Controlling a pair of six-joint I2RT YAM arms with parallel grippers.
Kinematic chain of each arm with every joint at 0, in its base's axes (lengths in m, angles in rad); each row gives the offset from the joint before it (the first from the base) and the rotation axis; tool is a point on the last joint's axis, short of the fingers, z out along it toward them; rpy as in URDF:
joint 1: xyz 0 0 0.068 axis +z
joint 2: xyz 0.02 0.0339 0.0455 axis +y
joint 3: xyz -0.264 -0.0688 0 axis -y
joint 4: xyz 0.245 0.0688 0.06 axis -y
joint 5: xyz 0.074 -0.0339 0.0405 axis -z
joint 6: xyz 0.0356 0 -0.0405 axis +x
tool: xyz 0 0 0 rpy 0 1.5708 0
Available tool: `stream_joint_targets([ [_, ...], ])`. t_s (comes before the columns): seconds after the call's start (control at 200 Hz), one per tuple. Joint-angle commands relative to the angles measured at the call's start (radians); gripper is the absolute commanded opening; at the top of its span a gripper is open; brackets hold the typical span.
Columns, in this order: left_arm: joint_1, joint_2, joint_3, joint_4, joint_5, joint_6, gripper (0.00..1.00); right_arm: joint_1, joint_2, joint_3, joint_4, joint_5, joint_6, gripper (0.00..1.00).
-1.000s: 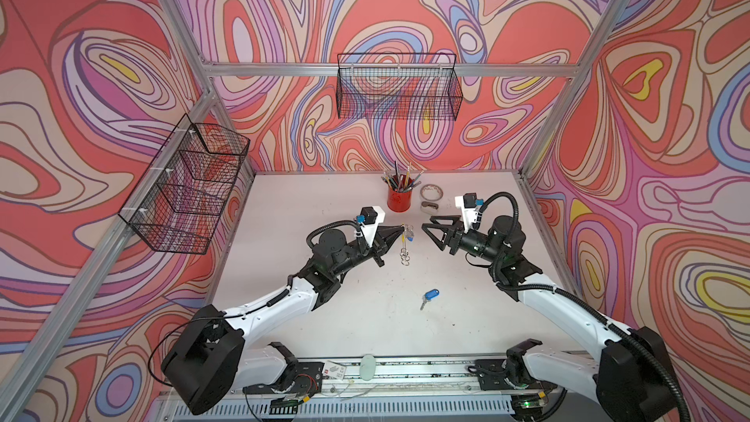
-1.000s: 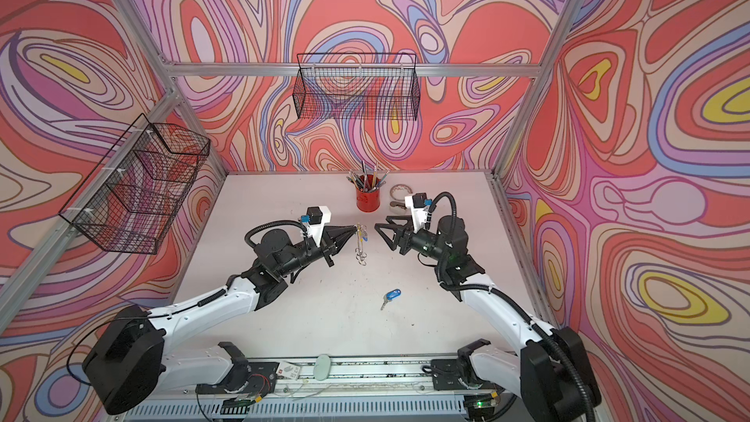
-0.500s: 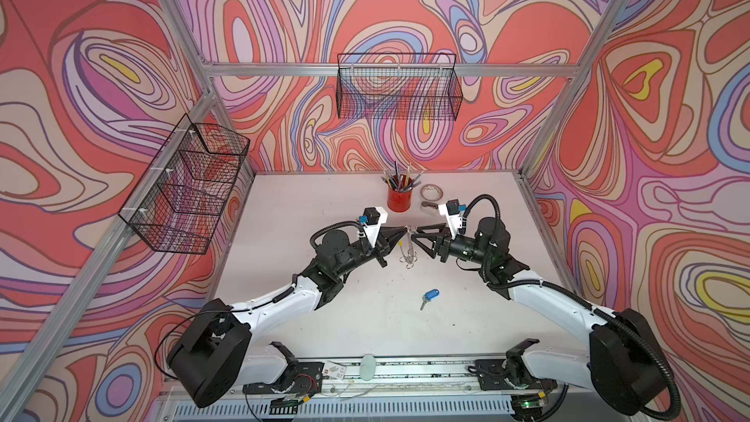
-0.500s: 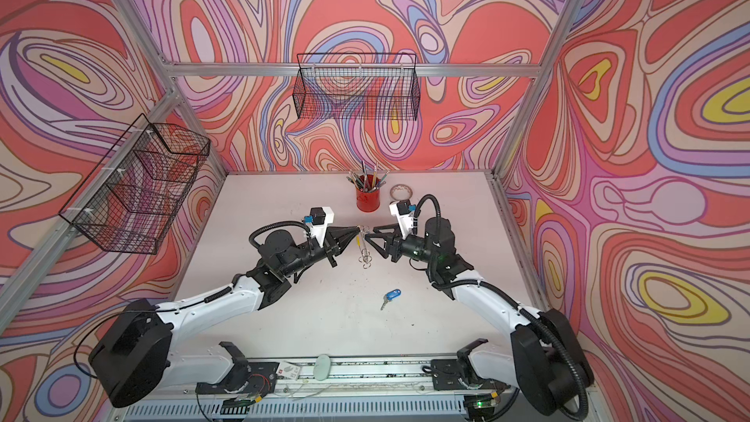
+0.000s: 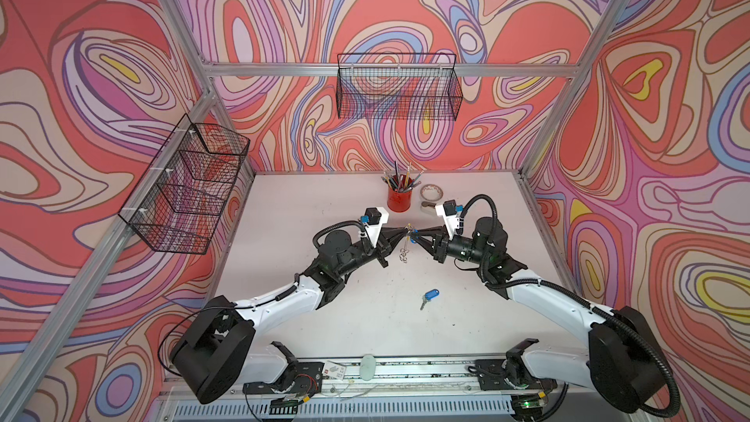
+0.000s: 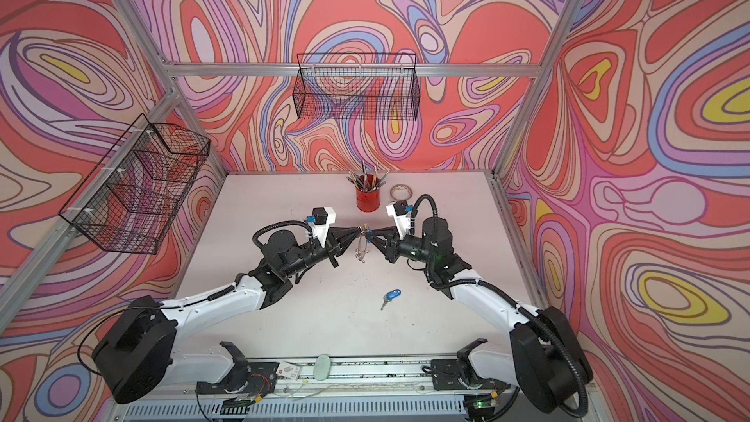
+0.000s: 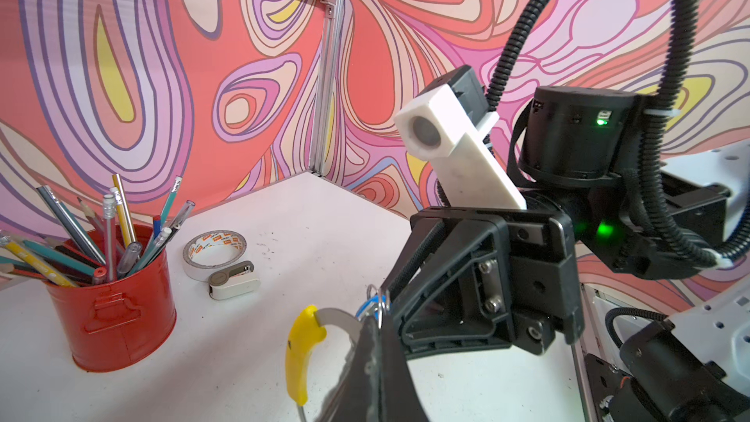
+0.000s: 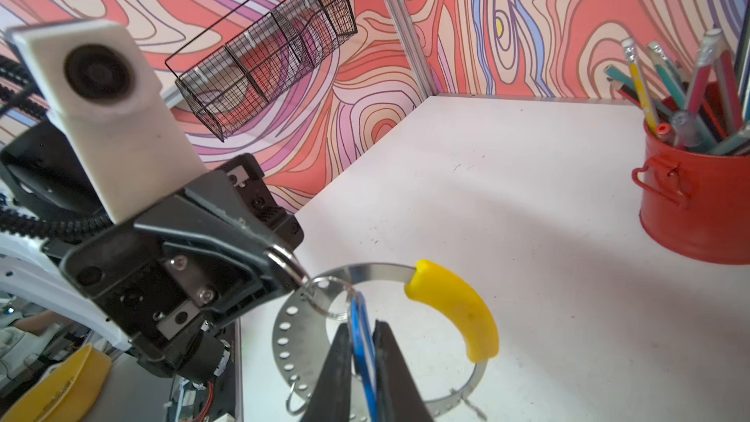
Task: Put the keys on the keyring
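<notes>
While the left pincer [image 5: 403, 230] clamps the perforated silver metal keyring [image 8: 298, 338] with yellow segment above the white table [image 5: 308, 213], right pincer [image 8: 361, 328] clamped on one small silver key [image 8: 362, 355] by its blue tag, other blue-tagged key [image 5: 429, 295] lying on table.

I am counting two blue-tagged keys: one key [image 8: 362, 343] sitting between my right fingers [image 8: 335, 375], one key [image 5: 429, 295] lying well apart from all fingers. I am also counting one keyring [image 8: 286, 334] at my left fingertips [image 8: 259, 274], one red pencil tin [image 7: 113, 318], one tape roll [image 7: 214, 251], one small white gadget [image 7: 233, 282], and two wire baskets: a long basket [image 5: 399, 91] and a divided basket [image 5: 186, 188].
</notes>
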Motion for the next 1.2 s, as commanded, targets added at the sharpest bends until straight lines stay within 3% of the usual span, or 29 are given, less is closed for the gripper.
stream_joint_targets([
  [0.0,-0.012,-0.008,0.031,0.069,-0.03,-0.049,0.0,0.01,0.017,0.011,0.0,0.002,-0.006,0.0],
  [0.346,-0.082,0.028,0.079,0.104,-0.125,-0.024,0.0,0.063,0.038,0.02,-0.056,0.041,-0.052,0.0],
  [0.656,-0.088,0.067,0.041,0.186,-0.191,-0.043,0.0,0.089,0.005,0.02,-0.108,0.069,-0.071,0.0],
  [0.746,-0.088,0.057,0.019,0.199,-0.201,-0.051,0.0,0.089,0.002,0.019,-0.129,0.115,-0.062,0.19],
  [1.011,-0.087,0.017,-0.036,0.203,-0.228,-0.049,0.0,0.081,-0.021,0.016,-0.218,0.226,-0.047,0.3],
  [1.192,-0.07,0.018,-0.054,0.232,-0.211,-0.065,0.0,0.007,-0.054,-0.008,-0.267,0.295,-0.008,0.49],
])
